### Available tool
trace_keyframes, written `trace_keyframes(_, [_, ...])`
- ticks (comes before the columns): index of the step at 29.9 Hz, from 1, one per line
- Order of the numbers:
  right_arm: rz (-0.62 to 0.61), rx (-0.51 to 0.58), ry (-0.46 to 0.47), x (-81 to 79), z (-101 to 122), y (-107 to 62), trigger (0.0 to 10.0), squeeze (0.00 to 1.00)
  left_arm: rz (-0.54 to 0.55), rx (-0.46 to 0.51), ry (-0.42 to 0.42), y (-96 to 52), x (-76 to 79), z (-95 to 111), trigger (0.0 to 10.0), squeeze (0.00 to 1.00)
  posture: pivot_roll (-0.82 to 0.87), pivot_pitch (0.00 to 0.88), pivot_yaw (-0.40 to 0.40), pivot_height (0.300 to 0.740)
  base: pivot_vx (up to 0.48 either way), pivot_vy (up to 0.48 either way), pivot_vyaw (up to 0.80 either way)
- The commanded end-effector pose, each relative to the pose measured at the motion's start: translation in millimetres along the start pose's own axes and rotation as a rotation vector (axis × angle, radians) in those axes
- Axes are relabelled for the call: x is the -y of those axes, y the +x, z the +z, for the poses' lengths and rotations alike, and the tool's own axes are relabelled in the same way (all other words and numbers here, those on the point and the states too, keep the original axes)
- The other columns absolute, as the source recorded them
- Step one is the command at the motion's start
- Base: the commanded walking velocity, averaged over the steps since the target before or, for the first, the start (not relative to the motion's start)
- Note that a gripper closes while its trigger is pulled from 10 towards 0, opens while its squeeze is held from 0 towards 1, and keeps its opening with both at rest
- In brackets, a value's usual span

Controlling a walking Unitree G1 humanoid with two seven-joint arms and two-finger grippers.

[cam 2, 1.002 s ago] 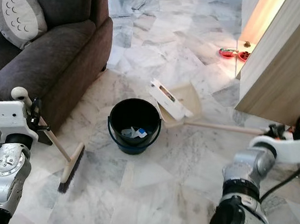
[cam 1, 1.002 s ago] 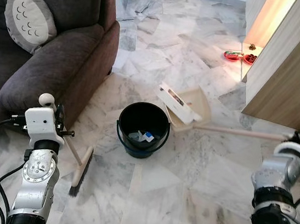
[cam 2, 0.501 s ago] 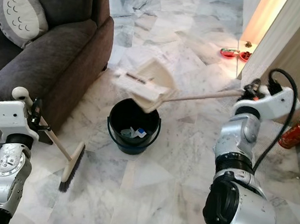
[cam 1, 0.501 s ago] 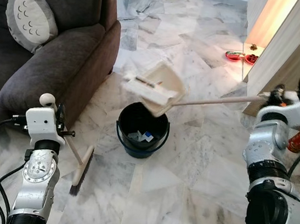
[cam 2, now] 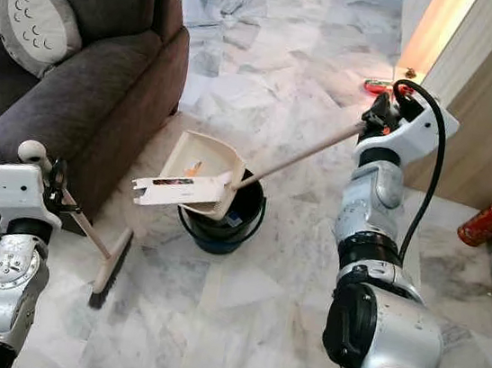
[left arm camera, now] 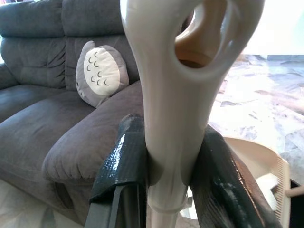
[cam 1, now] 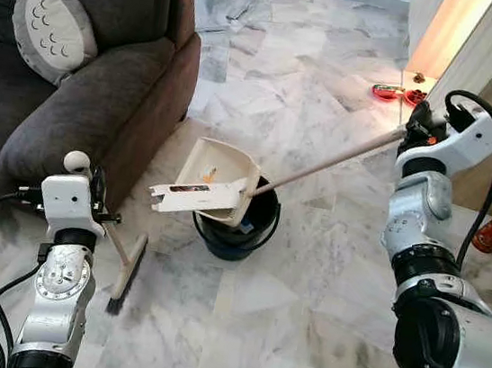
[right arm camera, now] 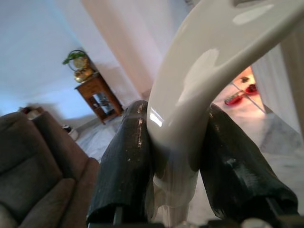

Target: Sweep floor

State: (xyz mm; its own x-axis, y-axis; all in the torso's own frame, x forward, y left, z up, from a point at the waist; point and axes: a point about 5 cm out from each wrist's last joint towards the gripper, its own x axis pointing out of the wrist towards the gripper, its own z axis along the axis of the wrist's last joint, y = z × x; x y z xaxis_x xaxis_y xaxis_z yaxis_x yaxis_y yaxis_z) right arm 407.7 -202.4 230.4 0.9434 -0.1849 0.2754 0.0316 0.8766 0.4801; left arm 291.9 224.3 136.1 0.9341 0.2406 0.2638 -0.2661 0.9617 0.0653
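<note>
- Head views: since the earliest frame, when it lay on the floor just beyond the bucket (cam 1: 233, 223), the dustpan (cam 1: 210, 182) has been raised and swung across, and its pan now hangs tilted over the bucket's near-sofa rim, partly covering the opening. The right gripper (cam 1: 413, 131) has risen with it and holds the far end of the long dustpan handle (cam 1: 330, 163), which slopes down toward the bucket. Small scraps lie inside the pan, so the emptying step is judged under way but not finished.
- Head views, sofa side of the bucket: the broom (cam 1: 127, 264) stands with its head on the marble floor (cam 1: 307, 274), between the bucket and the sofa (cam 1: 85, 99), and has shifted only slightly. The left gripper (cam 1: 97, 210) holds its handle, which leans up away from the bucket. A patterned cushion (cam 1: 57, 18) rests on the sofa.
- Left wrist view: two black fingers (left arm camera: 124, 156) are clamped on either side of the pale broom handle (left arm camera: 171, 118), with the sofa behind them.
- Right wrist view: both black fingers (right arm camera: 124, 161) press against the glossy dustpan handle end, a firm grasp judged adequate for tipping the pan further into the bucket.
</note>
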Motion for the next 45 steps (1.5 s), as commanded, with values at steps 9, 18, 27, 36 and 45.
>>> trace_keyframes(9, [0.125,0.152,0.052,-47.2,31.3,13.7,10.0,0.00,0.001,0.068,0.025,3.0,-4.5,10.8,10.0,0.00,0.11,0.116,-0.033,0.740,0.000,0.000,0.00])
trace_keyframes(18, [0.150,0.254,0.027,-62.8,52.1,17.0,10.0,0.00,-0.006,0.070,0.026,2.3,-4.0,11.0,10.0,0.00,0.11,0.115,-0.036,0.740,0.000,0.000,0.00])
trace_keyframes(27, [0.210,0.349,-0.082,-71.8,64.3,13.5,10.0,0.00,-0.014,0.069,0.029,1.8,-2.6,10.3,10.0,0.00,0.11,0.115,-0.036,0.740,0.000,0.000,0.00])
trace_keyframes(36, [0.272,0.446,-0.158,-85.6,70.8,5.3,10.0,0.00,-0.015,0.071,0.033,2.2,-2.7,10.7,10.0,0.00,0.11,0.119,-0.036,0.740,0.000,0.000,0.00])
trace_keyframes(45, [0.309,0.546,-0.243,-98.2,71.7,-9.5,10.0,0.00,-0.019,0.074,0.036,1.3,-2.7,10.7,10.0,0.00,0.10,0.123,-0.037,0.740,0.000,0.000,0.00])
